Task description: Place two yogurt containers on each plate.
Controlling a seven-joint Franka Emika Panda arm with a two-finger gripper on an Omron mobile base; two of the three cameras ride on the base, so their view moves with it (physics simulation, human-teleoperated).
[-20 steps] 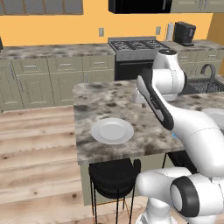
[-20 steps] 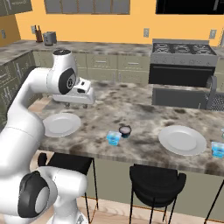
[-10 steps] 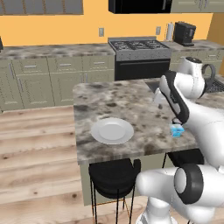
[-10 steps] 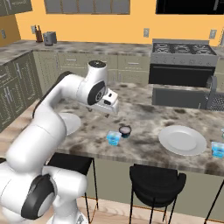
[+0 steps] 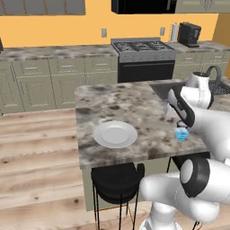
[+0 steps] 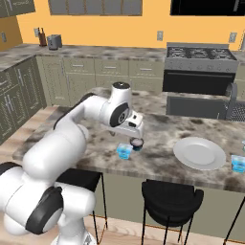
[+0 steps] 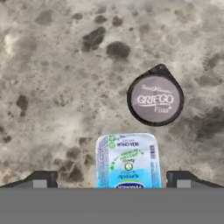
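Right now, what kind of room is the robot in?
It looks like a kitchen. There's a stove against the back wall, cabinets along it, and a stone-topped counter with a plate and yogurt tubs on it.

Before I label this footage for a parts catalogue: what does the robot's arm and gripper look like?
The arm is glossy white with rounded, bulbous links and dark grey bands at the joints. The gripper has a boxy white body; its fingertips are small, dark and blocky. No cables or markings are visible.

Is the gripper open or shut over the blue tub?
Open: the gripper fingertips stand wide on either side of the light-blue yogurt tub, not touching it.
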